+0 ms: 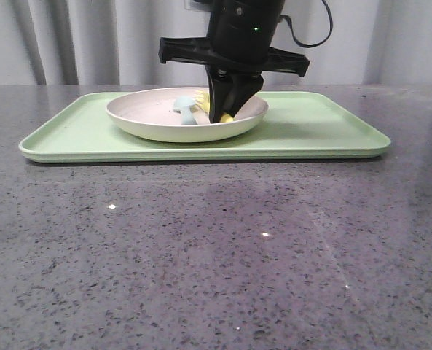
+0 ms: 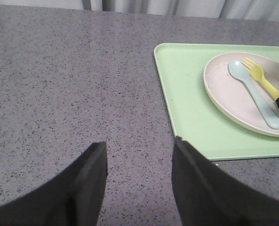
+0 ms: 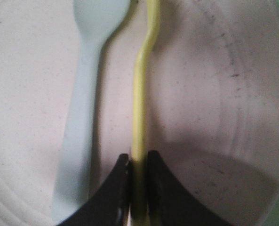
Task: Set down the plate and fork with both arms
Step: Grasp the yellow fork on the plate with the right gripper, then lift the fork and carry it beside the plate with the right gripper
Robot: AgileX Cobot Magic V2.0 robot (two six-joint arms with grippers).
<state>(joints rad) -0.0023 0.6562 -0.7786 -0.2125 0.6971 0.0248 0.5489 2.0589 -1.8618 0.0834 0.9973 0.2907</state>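
Observation:
The cream-white plate (image 1: 146, 117) sits on the light green tray (image 1: 325, 127). The yellow fork (image 1: 203, 101) lies in the plate beside a pale blue spoon (image 1: 186, 109). My right gripper (image 1: 231, 114) reaches down into the plate and is shut on the fork's handle (image 3: 139, 141); the right wrist view shows both fingers pressed against it. The left wrist view shows the plate (image 2: 224, 94), fork (image 2: 259, 77) and spoon (image 2: 254, 94) off to one side. My left gripper (image 2: 139, 148) is open and empty over the bare grey table, beside the tray's corner.
The tray (image 2: 181, 103) lies across the back middle of the grey speckled table (image 1: 216, 248). A pale curtain (image 1: 84, 40) hangs behind it. The right arm's body (image 1: 237, 36) stands over the plate.

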